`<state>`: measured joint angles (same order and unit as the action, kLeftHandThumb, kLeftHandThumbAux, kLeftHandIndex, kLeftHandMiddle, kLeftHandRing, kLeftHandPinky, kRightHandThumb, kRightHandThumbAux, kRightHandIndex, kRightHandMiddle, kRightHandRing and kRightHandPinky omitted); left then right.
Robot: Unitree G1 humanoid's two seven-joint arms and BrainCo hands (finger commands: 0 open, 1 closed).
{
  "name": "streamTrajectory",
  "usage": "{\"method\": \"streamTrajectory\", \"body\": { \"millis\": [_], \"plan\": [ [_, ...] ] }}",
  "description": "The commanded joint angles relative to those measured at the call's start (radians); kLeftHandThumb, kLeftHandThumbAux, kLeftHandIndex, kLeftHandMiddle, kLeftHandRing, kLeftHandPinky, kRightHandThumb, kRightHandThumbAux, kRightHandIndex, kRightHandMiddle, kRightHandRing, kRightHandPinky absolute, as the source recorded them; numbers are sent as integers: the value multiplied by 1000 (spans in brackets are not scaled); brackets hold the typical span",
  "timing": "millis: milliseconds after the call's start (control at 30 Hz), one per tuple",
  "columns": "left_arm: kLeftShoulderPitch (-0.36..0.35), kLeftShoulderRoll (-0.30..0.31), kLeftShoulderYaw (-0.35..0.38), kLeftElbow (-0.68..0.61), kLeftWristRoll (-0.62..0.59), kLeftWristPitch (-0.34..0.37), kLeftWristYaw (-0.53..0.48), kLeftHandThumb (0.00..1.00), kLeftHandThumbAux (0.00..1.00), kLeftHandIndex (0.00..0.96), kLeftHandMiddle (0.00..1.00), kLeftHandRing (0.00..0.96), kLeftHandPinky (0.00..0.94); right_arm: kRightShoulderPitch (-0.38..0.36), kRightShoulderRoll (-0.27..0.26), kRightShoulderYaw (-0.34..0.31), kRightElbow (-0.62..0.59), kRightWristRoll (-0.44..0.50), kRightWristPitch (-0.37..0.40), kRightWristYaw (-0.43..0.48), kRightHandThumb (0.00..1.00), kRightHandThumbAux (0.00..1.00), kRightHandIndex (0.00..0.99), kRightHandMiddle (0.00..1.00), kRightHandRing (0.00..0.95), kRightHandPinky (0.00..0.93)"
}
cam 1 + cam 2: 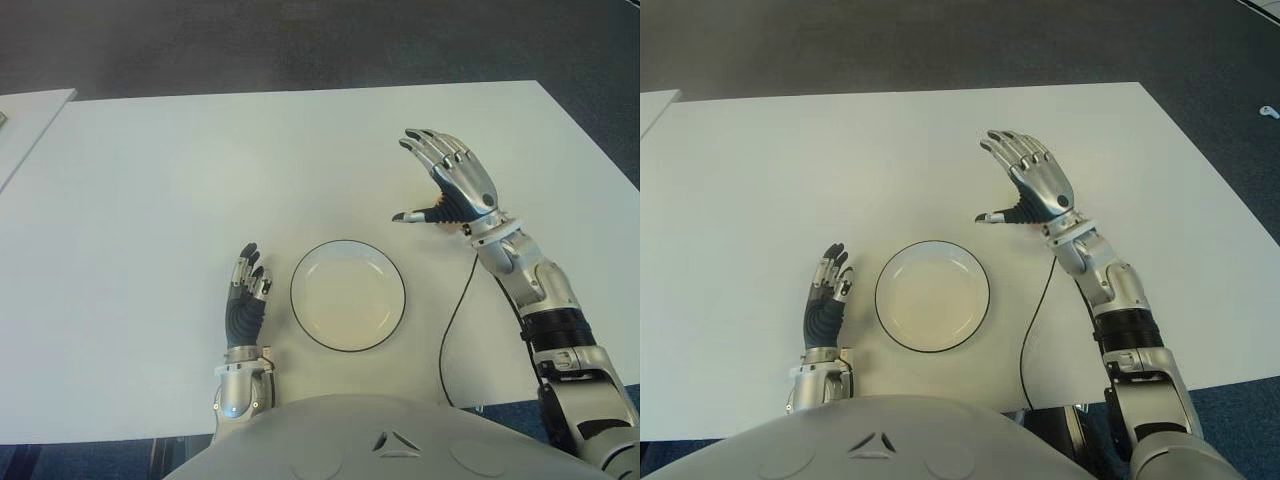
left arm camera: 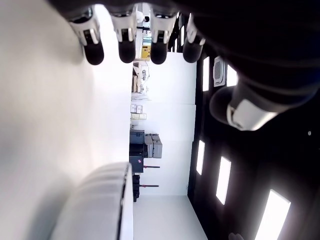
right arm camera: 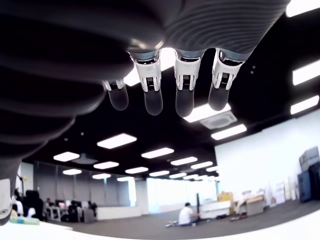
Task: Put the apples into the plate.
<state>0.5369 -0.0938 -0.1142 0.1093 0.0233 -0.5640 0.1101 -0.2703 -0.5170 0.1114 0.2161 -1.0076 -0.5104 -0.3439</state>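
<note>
On the white bench (image 1: 150,200), the plate (image 1: 347,295) held nothing; left robot hand (image 1: 245,295) beside it and right robot hand (image 1: 452,185) beyond were both spread, empty.

Bright, even overhead light on the table (image 1: 150,200); faint shadows, wrist views blurred close.

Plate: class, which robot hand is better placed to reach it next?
Left. The left hand, open, shows close beside the plate; the right hand, also open, is farther off. No apple shows.
</note>
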Motion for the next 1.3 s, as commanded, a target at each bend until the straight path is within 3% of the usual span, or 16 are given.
{"method": "streamTrajectory", "body": {
  "millis": [33,167,333,667,1300],
  "plan": [
    [-3,-21,2,47,-5,31,3,167,492,4,12,0,17,-31,-28,44,-15,-52,74,7,329,491,61,90,47,10],
    [1,-22,-1,41,0,22,7,173,497,8,11,0,24,-73,-51,72,27,-57,112,23,323,481,55,75,26,2],
    [-1,-25,5,63,-25,-26,-3,189,489,28,26,11,26,-157,-76,116,199,-56,122,-6,315,470,46,57,7,0],
    [-29,-26,29,146,-90,-100,-30,208,463,58,49,23,31,-203,-113,161,338,0,116,-27,289,467,33,36,0,0],
    [-21,-14,33,130,-48,-37,-4,206,442,55,52,22,56,-234,-159,185,482,97,89,-37,210,446,36,33,0,0]
  ]
}}
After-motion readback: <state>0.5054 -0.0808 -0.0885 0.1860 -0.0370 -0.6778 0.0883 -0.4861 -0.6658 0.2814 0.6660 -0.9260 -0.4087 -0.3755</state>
